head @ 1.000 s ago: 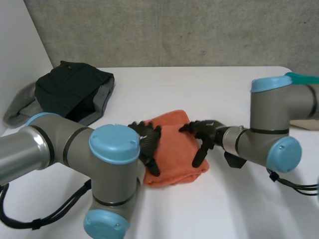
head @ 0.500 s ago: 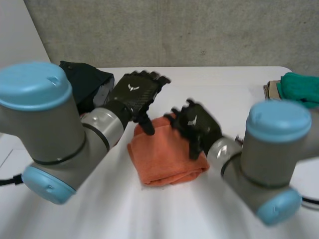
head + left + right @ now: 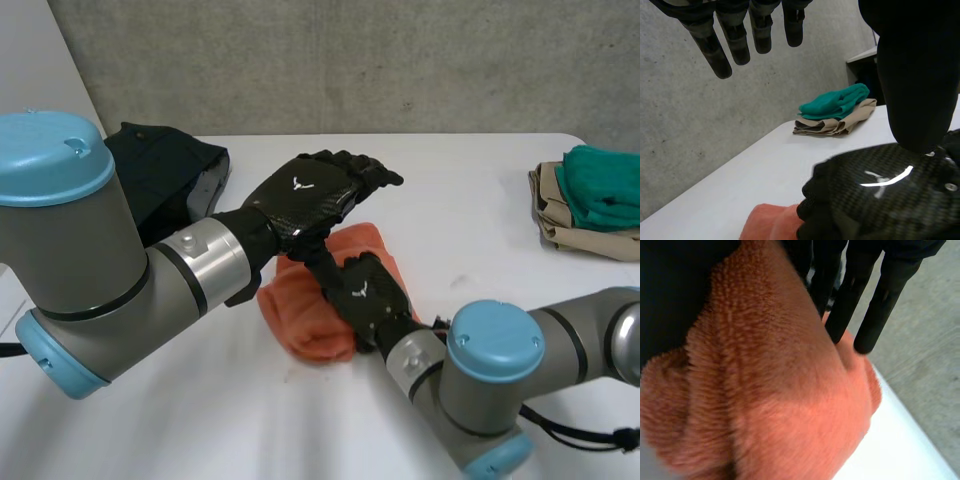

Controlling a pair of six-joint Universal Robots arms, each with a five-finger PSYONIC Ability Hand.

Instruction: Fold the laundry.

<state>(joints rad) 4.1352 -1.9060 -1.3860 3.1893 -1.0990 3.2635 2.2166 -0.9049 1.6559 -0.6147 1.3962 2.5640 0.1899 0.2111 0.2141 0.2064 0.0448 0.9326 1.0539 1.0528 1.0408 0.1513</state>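
A folded orange towel (image 3: 305, 315) lies on the white table (image 3: 470, 200) in front of me. My right hand (image 3: 366, 298) sits on the towel's right side. In the right wrist view the orange towel (image 3: 780, 390) bulges between the thumb and the fingers (image 3: 860, 310), which pinch it. My left hand (image 3: 318, 192) hovers above the towel's far edge, clear of it, open with straight fingers (image 3: 735, 37). Under its palm, the left wrist view shows the back of my right hand (image 3: 880, 195) and a bit of the orange towel (image 3: 767, 225).
A heap of dark clothes (image 3: 160, 170) lies at the table's far left. A folded green cloth on a tan one (image 3: 590, 195) sits at the far right edge, also seen as the green and tan stack (image 3: 837, 112). A concrete wall stands behind the table.
My left hand lifted off the towel and rose above its far edge. My right hand swung round to the towel's right side and closed on it; the towel bunched up.
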